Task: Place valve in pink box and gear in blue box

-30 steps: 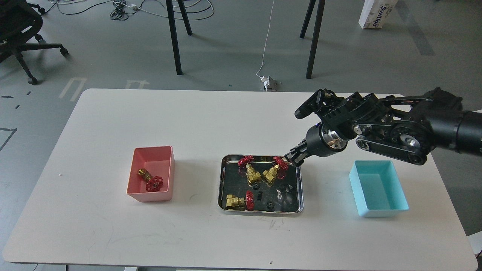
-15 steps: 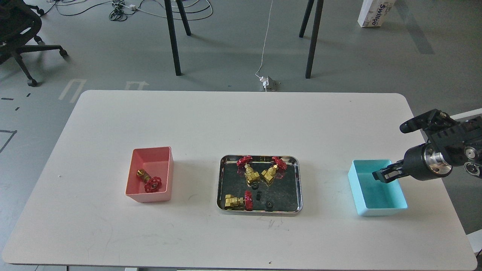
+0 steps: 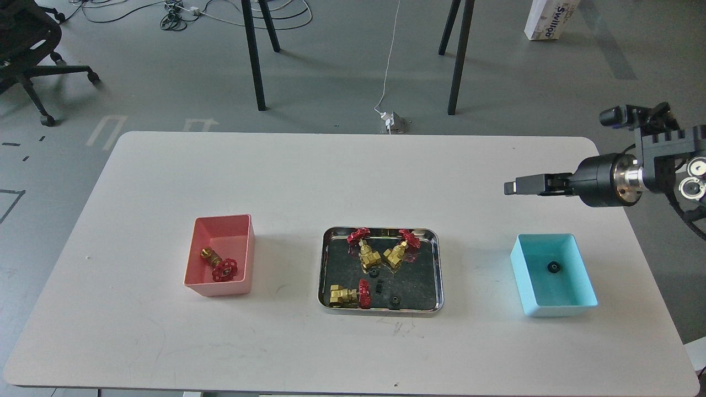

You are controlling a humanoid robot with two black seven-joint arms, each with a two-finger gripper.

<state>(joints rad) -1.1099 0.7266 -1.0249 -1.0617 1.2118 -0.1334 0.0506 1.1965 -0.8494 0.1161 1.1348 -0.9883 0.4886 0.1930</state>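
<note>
The pink box (image 3: 246, 259) stands at the left of the table with one valve (image 3: 219, 266) lying in it. The blue box (image 3: 557, 310) stands at the right with one black gear (image 3: 554, 267) on its floor. Three more valves (image 3: 364, 249) (image 3: 401, 248) (image 3: 348, 294) and two gears (image 3: 374, 272) (image 3: 394, 300) lie in the steel tray (image 3: 439, 270). My right gripper (image 3: 515, 186) hangs tilted above the table behind the blue box, pointing down to the left, holding nothing that I can see. It is side-on, so its fingers cannot be told apart. My left arm is out of view.
A small black oblong piece (image 3: 379, 286) lies in the tray between the gears. Bare white table (image 3: 309, 182) lies between the boxes and the tray. Table legs, cables and an office chair (image 3: 27, 49) stand on the floor beyond.
My right gripper went from the tray to over the blue box, then rose and drew back behind it. A gear now lies in the blue box, which was empty before.
</note>
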